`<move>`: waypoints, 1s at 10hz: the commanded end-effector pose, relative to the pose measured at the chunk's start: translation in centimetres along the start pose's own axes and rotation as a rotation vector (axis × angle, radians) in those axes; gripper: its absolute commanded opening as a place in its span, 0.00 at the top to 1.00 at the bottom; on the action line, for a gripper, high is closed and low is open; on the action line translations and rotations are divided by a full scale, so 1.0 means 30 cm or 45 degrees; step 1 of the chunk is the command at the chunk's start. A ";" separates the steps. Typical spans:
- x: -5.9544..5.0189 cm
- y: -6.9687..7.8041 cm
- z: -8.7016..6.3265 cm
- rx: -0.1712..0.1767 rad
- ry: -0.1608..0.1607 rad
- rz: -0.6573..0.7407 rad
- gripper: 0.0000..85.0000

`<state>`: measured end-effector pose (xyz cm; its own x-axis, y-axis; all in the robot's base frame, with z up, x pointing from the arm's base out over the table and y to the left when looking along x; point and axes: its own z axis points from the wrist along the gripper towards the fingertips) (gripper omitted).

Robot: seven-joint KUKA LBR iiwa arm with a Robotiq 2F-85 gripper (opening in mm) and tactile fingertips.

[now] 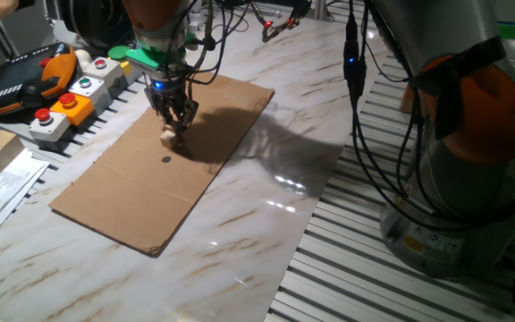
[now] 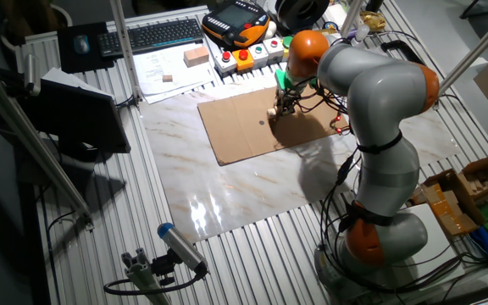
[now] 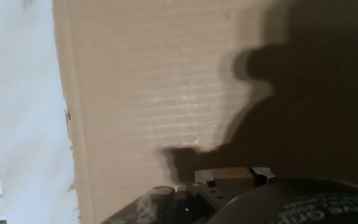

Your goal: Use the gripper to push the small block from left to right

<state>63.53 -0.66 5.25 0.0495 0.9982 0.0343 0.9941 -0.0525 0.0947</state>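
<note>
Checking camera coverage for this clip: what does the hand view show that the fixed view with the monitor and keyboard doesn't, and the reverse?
Only the hand view: the cardboard's ribbed surface close up, with a sharp shadow across it.
Only that fixed view: the whole arm, the button boxes, the keyboard.
Both: the cardboard on the marble table, the end effector at the block.
</note>
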 end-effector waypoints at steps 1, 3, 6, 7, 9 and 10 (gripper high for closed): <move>0.000 0.000 0.001 0.007 -0.001 0.010 0.99; 0.000 0.000 0.001 0.033 0.000 -0.009 0.99; 0.007 0.000 0.002 0.064 0.009 -0.052 0.99; 0.011 0.000 0.002 0.066 0.015 -0.049 0.99; 0.029 -0.005 0.000 0.070 0.016 -0.020 0.99; 0.038 -0.007 -0.003 0.070 0.016 -0.010 0.99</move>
<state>63.38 0.50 5.36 0.0402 0.9981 0.0462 0.9983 -0.0420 0.0401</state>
